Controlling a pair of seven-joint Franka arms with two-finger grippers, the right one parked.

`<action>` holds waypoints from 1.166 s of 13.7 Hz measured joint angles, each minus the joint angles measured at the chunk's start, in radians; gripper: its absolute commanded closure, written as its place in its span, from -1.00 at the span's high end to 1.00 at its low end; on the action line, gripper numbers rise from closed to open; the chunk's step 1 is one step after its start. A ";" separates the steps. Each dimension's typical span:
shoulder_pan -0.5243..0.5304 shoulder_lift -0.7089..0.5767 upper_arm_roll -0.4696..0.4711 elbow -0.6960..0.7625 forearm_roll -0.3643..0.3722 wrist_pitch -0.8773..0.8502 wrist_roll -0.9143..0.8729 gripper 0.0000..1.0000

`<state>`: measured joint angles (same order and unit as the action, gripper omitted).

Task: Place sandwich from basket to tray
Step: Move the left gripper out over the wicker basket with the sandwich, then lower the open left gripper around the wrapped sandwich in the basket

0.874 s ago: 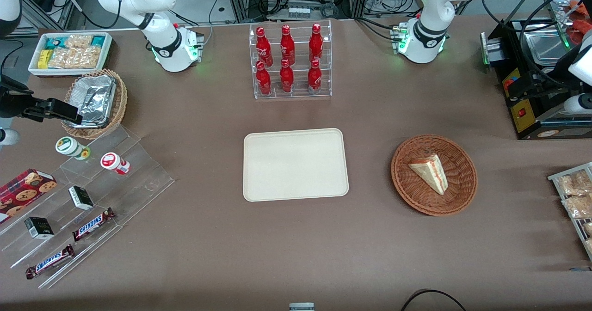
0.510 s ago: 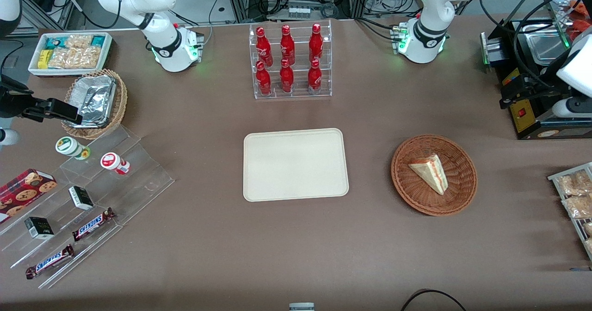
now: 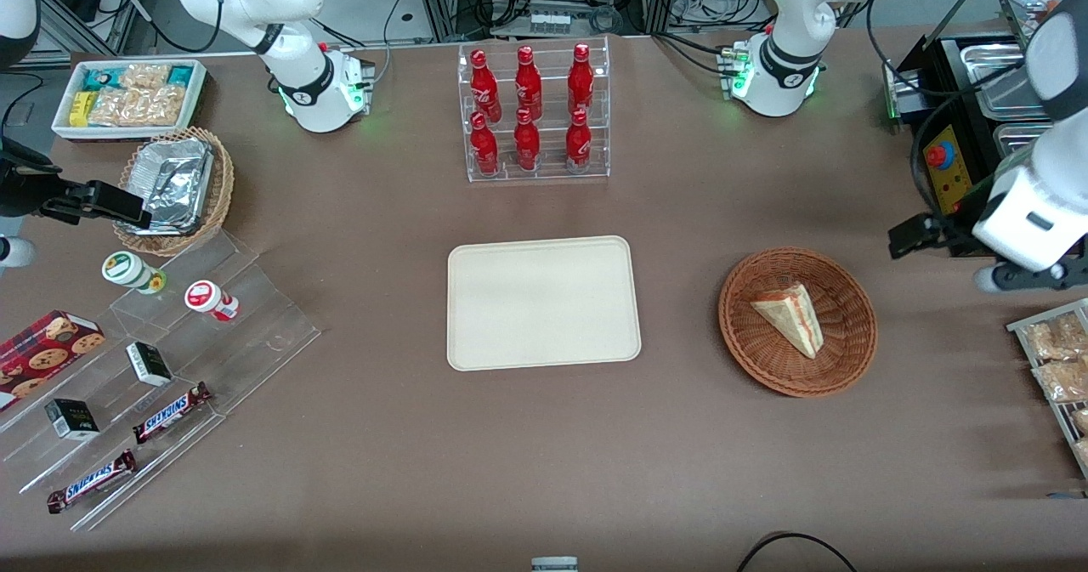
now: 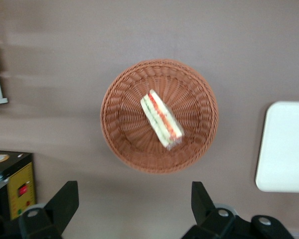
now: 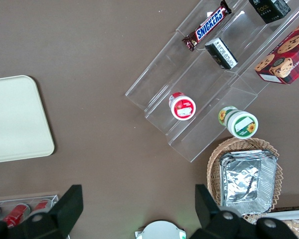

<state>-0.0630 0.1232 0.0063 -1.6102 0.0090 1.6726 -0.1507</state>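
Observation:
The sandwich (image 3: 790, 317) is a pale wedge with red and green filling. It lies in the round reddish-brown wicker basket (image 3: 841, 359). Both also show in the left wrist view: the sandwich (image 4: 161, 120) and the basket (image 4: 124, 124). The cream tray (image 3: 542, 302) lies flat on the table beside the basket, toward the parked arm's end, with nothing on it; its edge shows in the left wrist view (image 4: 286, 147). My left gripper (image 3: 911, 237) hangs high above the table outside the basket's rim, toward the working arm's end. It is open and holds nothing (image 4: 133, 191).
A clear rack of red bottles (image 3: 534, 113) stands farther from the camera than the tray. A black box with a red button (image 3: 952, 164) and a rack of snack packets (image 3: 1058, 359) flank my arm. Acrylic steps with snacks (image 3: 170, 359) and a tan foil-filled basket (image 3: 174, 185) stand at the parked arm's end.
My left arm has swung in from the table's end, nearer the front camera. The gripper has come lower but is still well above the basket's rim. Sandwich, basket and tray have not moved.

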 measured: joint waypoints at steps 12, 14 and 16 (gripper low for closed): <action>-0.084 0.066 -0.003 -0.340 0.002 0.447 -0.470 1.00; -0.084 0.066 0.001 -0.405 0.002 0.541 -0.519 1.00; -0.084 0.066 0.001 -0.471 0.002 0.647 -0.563 1.00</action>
<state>-0.1466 0.1890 0.0075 -2.0808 0.0111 2.3197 -0.7137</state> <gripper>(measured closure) 0.000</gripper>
